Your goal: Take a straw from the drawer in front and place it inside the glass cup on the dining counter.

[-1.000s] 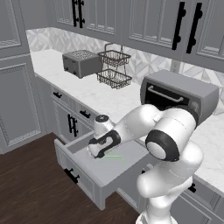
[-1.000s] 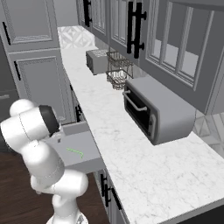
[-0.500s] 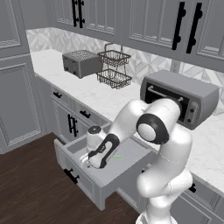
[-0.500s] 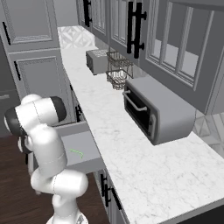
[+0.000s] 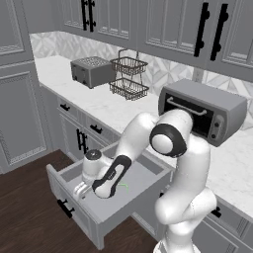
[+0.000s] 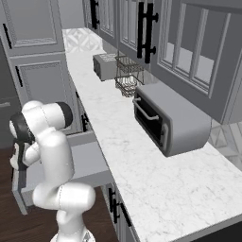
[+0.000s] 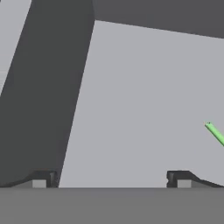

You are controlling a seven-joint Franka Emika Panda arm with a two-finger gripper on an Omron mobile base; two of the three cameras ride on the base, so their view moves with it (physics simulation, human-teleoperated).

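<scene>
Dark finger tips, spread as wide as they go, and nothing between them: the gripper (image 7: 111, 178) hangs low inside the drawer (image 5: 129, 210) with its jaws released, looking down at bare grey floor. In the hand view the light-green straw (image 7: 215, 132) pokes in at the right edge, off to the side of the right tip and clear of the gap, so as things stand a closing pinch would catch air. My read is that the hand needs to slide toward that green line before it commits.

From the left base view, the gripper (image 5: 85, 189) sits down at the near-left part of the drawer, the forearm angled in over the rim, and a sliver of the straw (image 5: 123, 186) peeks out just past the black wrist. It lies flat on the drawer bottom, which is why the hand has to come in so low and so open.

Pull back further: the drawer is drawn well out from the grey cabinets, under the marble-look worktop (image 5: 104, 101) carrying a toaster (image 5: 91, 71), a wire basket (image 5: 129, 75) and a toaster oven (image 5: 202, 109).

Most of the straw is cut off by the frame edge or hidden by the wrist, so its bent end and its full lie can't be made out.
</scene>
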